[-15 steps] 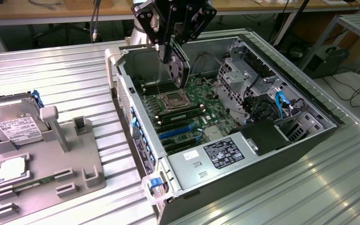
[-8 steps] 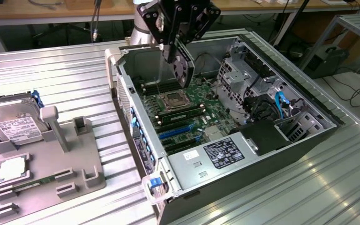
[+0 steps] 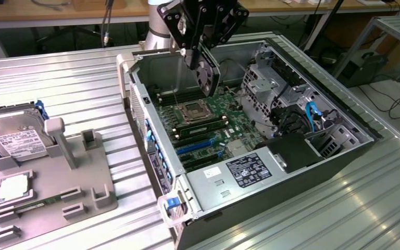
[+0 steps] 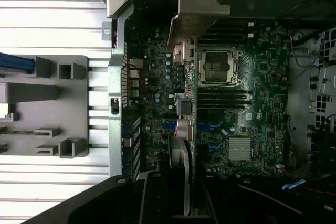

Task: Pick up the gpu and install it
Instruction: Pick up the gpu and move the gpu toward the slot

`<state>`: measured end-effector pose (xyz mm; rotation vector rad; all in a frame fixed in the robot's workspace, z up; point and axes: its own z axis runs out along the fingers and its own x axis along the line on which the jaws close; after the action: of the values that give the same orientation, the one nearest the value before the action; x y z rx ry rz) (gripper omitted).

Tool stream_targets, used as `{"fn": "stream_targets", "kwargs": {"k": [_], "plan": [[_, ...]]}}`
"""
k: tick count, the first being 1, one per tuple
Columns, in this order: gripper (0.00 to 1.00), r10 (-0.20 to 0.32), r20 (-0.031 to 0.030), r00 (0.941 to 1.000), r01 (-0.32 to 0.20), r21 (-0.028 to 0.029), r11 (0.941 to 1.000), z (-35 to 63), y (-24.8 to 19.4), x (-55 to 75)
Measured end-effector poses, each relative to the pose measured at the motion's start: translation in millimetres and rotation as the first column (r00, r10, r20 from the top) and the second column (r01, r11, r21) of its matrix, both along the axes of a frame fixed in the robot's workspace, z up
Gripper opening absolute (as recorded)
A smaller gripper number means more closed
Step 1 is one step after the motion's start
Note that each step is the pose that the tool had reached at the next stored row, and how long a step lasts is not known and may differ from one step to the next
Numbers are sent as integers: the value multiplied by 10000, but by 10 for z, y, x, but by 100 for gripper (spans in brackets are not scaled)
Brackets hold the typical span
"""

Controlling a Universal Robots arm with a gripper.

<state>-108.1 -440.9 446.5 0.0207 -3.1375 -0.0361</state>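
Exterior view, read from its left. A ribbed metal counter carries a grey tray at the lower left of the frame. A silver drive with a white label stands tilted in the tray's far corner. A small square chip lies flat in front of it.

In the middle of the frame an open computer case lies on its side. Its green board faces up, with an empty socket near the centre and blue slots closer to the camera. A grey power supply with a dark label fills the near end of the case.

At the upper middle of the frame the black end effector reaches down. Its fingers pinch the top edge of the gpu. The gpu hangs upright over the far half of the case, black cooler toward the camera. Its lower edge sits above the board near the socket, and it is not seated in a slot.

At the exterior view's right, blue cables run past the drive bays.

Wrist view, looking straight down. The gpu shows edge-on as a thin strip. Its silver bracket is at the end farthest from the camera. The socket lies just beside the strip on the board, and the tray sits outside the case wall.
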Motion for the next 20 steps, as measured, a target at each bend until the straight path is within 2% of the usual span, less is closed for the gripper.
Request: {"fn": "stream_targets", "kwargs": {"k": [20], "plan": [[27,0,0,10000,0,1,10000,-16,0,198]]}}
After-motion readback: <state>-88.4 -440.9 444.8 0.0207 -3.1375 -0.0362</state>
